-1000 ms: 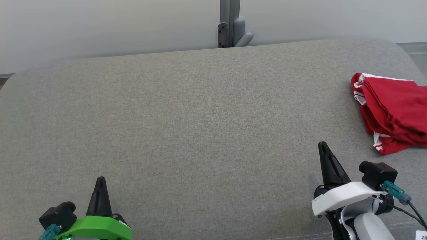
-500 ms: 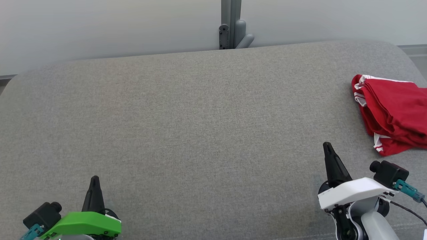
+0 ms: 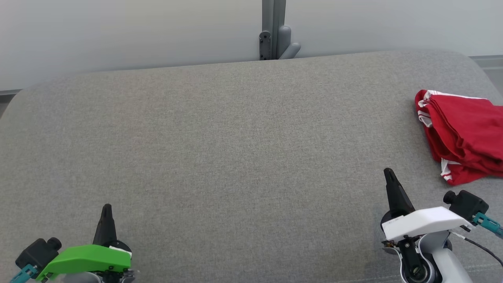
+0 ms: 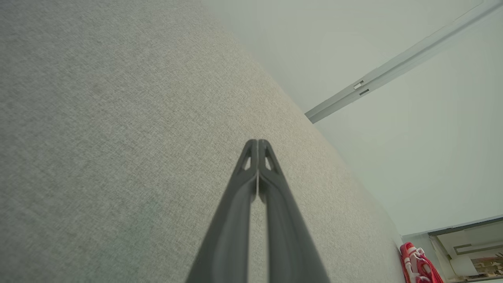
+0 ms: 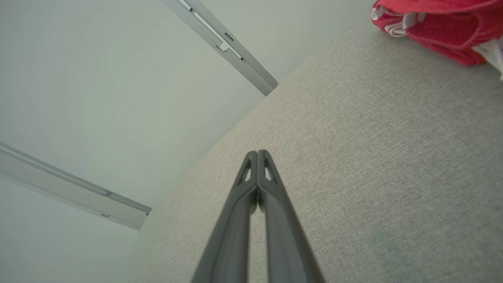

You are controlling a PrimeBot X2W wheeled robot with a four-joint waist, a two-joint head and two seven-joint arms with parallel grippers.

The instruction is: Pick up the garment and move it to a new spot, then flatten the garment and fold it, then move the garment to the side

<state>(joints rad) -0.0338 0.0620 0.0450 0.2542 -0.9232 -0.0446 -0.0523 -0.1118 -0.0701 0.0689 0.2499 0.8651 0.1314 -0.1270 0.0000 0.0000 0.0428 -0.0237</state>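
Seemingly the folding was behind it: the garment (image 3: 463,137), red with white trim, lay in a layered bundle at the far right of the desk (image 3: 235,149), running off the right edge of the head view. It touched neither hand. The left hand (image 3: 106,208) sat low at the near left, well apart from the cloth, its two dark fingers pressed together on nothing. The right hand (image 3: 389,173) was at the near right, near the bundle's lower corner but clear of it, and it too was pressed together and empty.

I judged the step in hand to be the last one, leaving the garment at the side and getting the arms clear. To do that well, the right hand, being the closer, should pull back toward the robot and not sweep sideways, since a finger brushing the loose white-edged corner could drag a layer open. Keeping both hands closed would give fewer edges to snag on the grey fabric.

The bundle looked a little uneven, with its layers stepped along the left edge. If that wanted tidying, a light push from the left would serve better than a fresh pinch, which might lift only the top layer.
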